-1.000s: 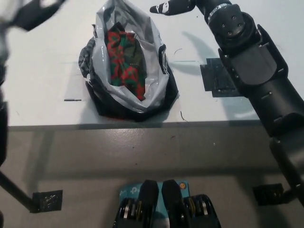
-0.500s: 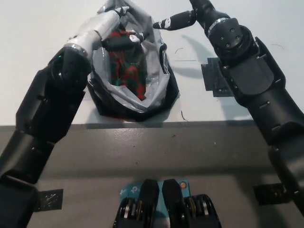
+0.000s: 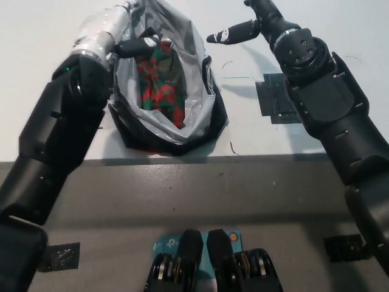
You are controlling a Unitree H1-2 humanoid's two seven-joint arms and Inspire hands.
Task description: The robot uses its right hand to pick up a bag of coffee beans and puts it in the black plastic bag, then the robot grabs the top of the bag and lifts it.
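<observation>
My left arm reaches up the left side of the view, bent at the elbow, its wrist wrapped in silvery material, and my left hand [image 3: 135,46] sits at the upper left rim of the black plastic bag [image 3: 163,91]. Its dark fingers [image 3: 146,43] point across the bag's mouth toward the right; I cannot tell whether they pinch the rim or merely lie against it.

The bag stands open on the white worktop [image 3: 48,36], its grey lining spread wide, just below and to the right of those fingers. The bag of coffee beans [image 3: 160,76], red and green patterned, lies inside it, directly beneath my left fingers and running down toward the bag's near edge.

My right arm comes in from the lower right and stretches up along the right side, wrist bent inward. My right hand [image 3: 240,30] hovers above the worktop just right of the bag's upper rim, apart from it, one finger extended leftward toward the bag and holding nothing. A dark square patch [image 3: 275,104] lies on the worktop below that hand, beside my forearm.
</observation>
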